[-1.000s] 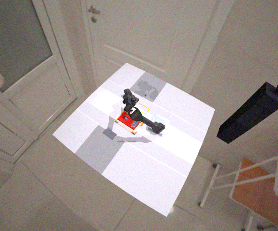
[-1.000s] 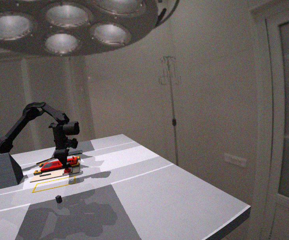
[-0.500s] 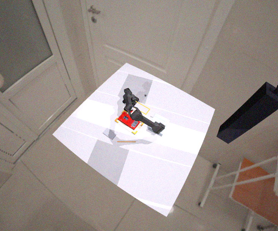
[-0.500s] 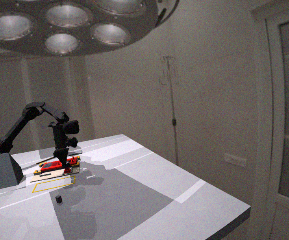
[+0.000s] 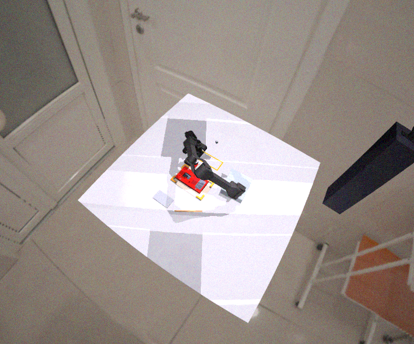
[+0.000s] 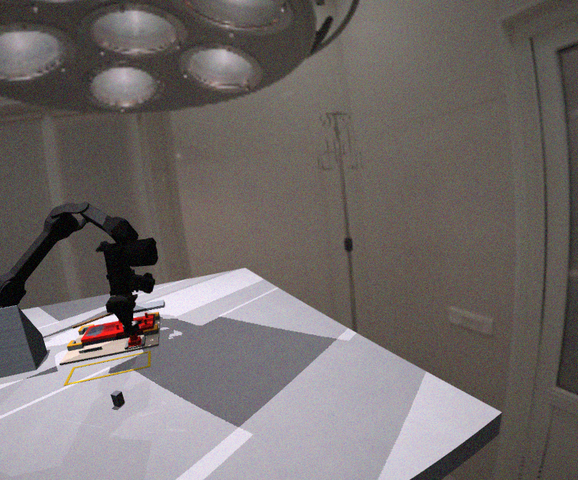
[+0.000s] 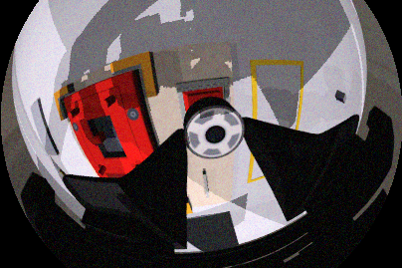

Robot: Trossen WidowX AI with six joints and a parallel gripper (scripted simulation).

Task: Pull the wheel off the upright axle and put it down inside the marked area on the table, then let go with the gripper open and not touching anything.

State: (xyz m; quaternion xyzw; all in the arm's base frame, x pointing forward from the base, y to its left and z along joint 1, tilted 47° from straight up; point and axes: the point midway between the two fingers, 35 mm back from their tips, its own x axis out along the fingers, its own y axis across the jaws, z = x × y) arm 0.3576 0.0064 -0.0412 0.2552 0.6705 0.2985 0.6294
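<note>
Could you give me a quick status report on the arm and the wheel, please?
End effector shut on the wheel. Wheel over the board, outside the yellow marked area. Small dark block beyond the marked area, off the path.

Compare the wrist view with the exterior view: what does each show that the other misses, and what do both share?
Only the wrist view shows the wheel face-on, pale with a dark hub, gripped between the dark fingers.

Only the exterior view shows the whole arm, its grey base block and the overhead lamp.

Both show the red assembly, the yellow-outlined marked area beside it, and a small dark cube.
</note>
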